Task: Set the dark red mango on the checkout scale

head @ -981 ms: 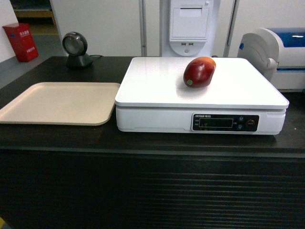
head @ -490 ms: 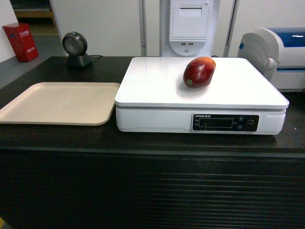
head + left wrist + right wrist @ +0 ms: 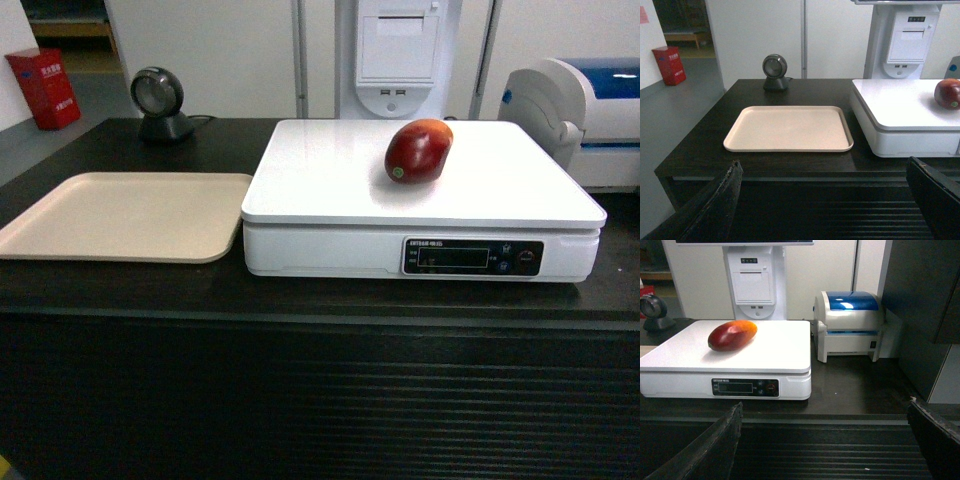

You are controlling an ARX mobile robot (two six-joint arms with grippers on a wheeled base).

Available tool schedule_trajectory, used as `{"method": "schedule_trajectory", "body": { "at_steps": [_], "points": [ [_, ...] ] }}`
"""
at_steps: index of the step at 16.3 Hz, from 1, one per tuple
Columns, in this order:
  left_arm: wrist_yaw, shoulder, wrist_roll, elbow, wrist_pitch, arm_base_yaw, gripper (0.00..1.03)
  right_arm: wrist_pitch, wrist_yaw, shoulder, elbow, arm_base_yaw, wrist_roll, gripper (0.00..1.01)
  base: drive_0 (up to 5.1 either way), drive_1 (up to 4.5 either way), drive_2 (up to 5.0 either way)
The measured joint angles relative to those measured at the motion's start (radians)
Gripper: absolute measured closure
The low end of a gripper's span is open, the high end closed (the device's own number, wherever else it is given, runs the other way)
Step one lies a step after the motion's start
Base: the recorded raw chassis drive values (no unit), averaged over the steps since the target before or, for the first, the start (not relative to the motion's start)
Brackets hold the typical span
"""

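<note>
Dark red mango (image 3: 419,150): we see it lying on its side on the flat white top of the scale, upper right of centre in the head frame, red end and small sticker toward the camera, orange end pointing away.
Scale (image 3: 330,190): white, sitting on the checkout with its black display panel facing us.
Checkout (image 3: 300,390): dark counter filling the lower half of the head frame, ribbed front panel below.
Left gripper (image 3: 825,200): we see two dark fingers at the lower corners of the left wrist frame, spread wide, nothing between them; the mango sits well apart at the right edge, upper half.
Right gripper (image 3: 825,440): fingers likewise spread at the lower corners of the right wrist frame, holding nothing; the mango lies well apart, upper left.
Beige tray (image 3: 125,215): left of the scale, just beside it; we cannot tell whether they touch.
Scanner (image 3: 160,103): round black unit, upper left, behind the tray.
Label printer (image 3: 850,325): white and blue, right of the scale.
</note>
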Motion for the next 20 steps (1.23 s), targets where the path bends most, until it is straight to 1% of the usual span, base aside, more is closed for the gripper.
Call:
{"method": "schedule_trajectory", "body": {
  "at_steps": [20],
  "points": [
    [0.0,0.0,0.0,0.0,0.002,0.0,0.05,0.002,0.0,0.0,0.0,0.0,0.0,0.03,0.0,0.0,0.0]
  ]
}}
